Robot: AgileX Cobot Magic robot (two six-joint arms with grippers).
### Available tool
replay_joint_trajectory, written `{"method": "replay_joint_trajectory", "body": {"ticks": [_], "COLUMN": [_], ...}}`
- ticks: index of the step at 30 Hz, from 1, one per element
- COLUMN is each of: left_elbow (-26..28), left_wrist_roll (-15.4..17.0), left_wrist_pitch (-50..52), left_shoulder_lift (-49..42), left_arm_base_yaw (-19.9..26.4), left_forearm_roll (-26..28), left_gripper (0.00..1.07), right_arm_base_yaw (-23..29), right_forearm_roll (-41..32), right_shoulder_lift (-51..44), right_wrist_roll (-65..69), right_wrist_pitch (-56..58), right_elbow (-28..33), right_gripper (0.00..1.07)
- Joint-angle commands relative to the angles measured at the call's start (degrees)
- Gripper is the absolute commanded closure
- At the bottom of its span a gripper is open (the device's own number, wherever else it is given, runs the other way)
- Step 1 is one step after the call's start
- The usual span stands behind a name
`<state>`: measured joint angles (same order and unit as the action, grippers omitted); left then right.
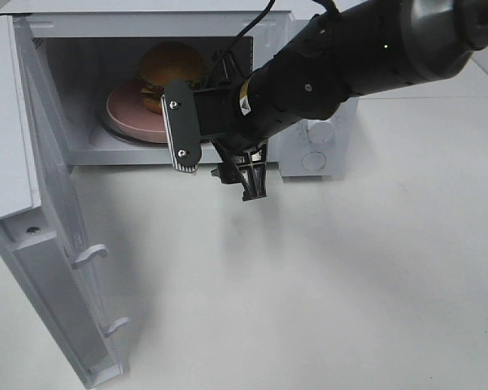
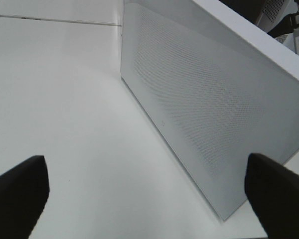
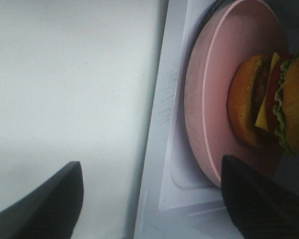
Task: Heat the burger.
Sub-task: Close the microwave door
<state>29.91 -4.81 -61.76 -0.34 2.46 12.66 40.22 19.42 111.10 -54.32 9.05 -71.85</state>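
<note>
Robot lab, kitchen prop.
An open white microwave (image 1: 313,154) on a plain white bench (image 1: 350,284), a black robot arm (image 1: 350,57) before it.

High camera looks down on table (image 1: 350,284) and open microwave (image 1: 311,154); right wrist view, close in, shares its plate (image 3: 209,99); left wrist faces the microwave's outer wall

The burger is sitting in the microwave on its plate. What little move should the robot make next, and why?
Probably pull the right claw back, away from the front of the microwave. The burger already sits on the pink plate inside, the claw is open and empty just outside, and the door stands wide open. Once the arm is clear, the door could likely swing shut for heating.
</note>
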Motion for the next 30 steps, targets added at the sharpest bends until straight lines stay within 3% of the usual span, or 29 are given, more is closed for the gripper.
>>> {"method": "replay_joint_trajectory", "body": {"ticks": [1, 12, 30], "left_elbow": [-0.29, -0.29, -0.29], "left_wrist_roll": [-0.06, -0.06, -0.06], "left_wrist_pitch": [0.57, 0.57, 0.57], "left_shoulder_lift": [-1.03, -1.03, -1.03], "left_arm_base_yaw": [0.17, 0.17, 0.17], "left_forearm_roll": [0.0, 0.0, 0.0], "left_gripper": [0.07, 0.07, 0.07], "right_arm_base_yaw": [0.06, 0.06, 0.06], "right_forearm_roll": [0.17, 0.17, -0.06], "right_shoulder_lift": [-3.09, -10.43, -23.55], "right_wrist_roll": [2.41, 5.96, 31.17], "right_wrist_pitch": [-1.49, -2.58, -2.06], "right_elbow": [2.86, 11.12, 24.64], "right_gripper": [0.34, 0.34, 0.34]}}
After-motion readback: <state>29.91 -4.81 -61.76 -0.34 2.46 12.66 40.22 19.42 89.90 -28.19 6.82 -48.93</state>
